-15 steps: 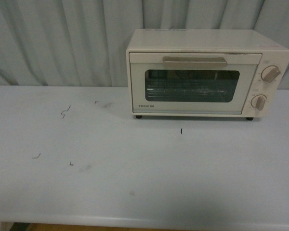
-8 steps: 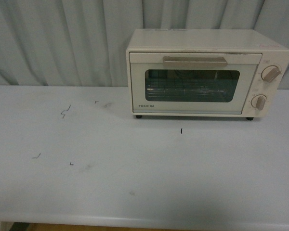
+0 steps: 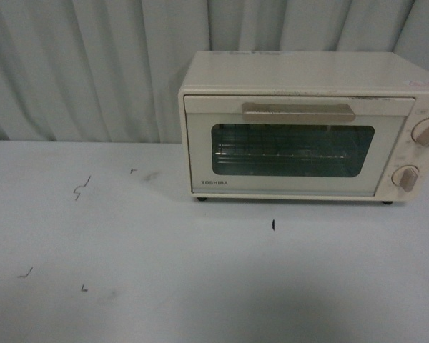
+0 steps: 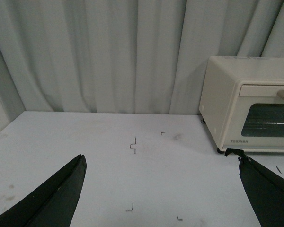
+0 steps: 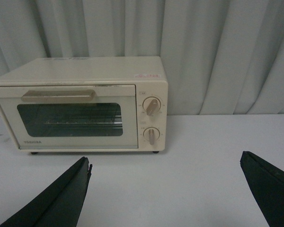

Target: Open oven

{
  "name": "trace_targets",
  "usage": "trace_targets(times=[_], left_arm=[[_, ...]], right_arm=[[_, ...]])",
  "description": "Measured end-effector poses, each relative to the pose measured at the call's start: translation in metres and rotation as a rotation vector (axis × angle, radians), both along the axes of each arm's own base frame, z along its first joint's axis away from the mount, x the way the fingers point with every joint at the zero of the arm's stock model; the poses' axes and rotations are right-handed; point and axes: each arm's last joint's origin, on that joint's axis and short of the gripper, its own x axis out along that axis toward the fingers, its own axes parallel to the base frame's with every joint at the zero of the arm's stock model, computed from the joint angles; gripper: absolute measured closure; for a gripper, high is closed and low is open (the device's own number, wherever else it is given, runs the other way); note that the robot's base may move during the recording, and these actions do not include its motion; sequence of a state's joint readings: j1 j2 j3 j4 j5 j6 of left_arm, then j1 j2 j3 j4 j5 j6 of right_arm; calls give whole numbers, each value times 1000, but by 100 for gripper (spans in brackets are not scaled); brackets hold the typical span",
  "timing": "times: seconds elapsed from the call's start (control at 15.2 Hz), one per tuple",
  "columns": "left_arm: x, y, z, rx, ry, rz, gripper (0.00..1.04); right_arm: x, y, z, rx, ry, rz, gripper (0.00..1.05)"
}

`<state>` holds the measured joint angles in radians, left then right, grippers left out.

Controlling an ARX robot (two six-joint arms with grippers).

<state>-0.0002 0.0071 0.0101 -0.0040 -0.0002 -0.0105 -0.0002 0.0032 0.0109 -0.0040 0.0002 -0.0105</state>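
Toshiba toaster oven (image 3: 300, 125) sits at the back of the table (image 3: 129, 250), its door (image 3: 293, 182) shut, so you have the whole job left. Your left gripper (image 4: 157, 156) and right gripper (image 5: 165, 157) both gape wide and empty, well short of the bar handle (image 3: 298, 111). The front view shows neither arm and crops the oven's right edge.
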Motion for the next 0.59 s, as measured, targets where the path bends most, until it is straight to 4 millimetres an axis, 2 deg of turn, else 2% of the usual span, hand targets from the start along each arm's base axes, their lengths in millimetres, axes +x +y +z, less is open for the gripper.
trace_targets(times=[0.59], left_arm=[[0,0,-1,4,26,5,7]], right_arm=[[0,0,0,0,-1,0,6]])
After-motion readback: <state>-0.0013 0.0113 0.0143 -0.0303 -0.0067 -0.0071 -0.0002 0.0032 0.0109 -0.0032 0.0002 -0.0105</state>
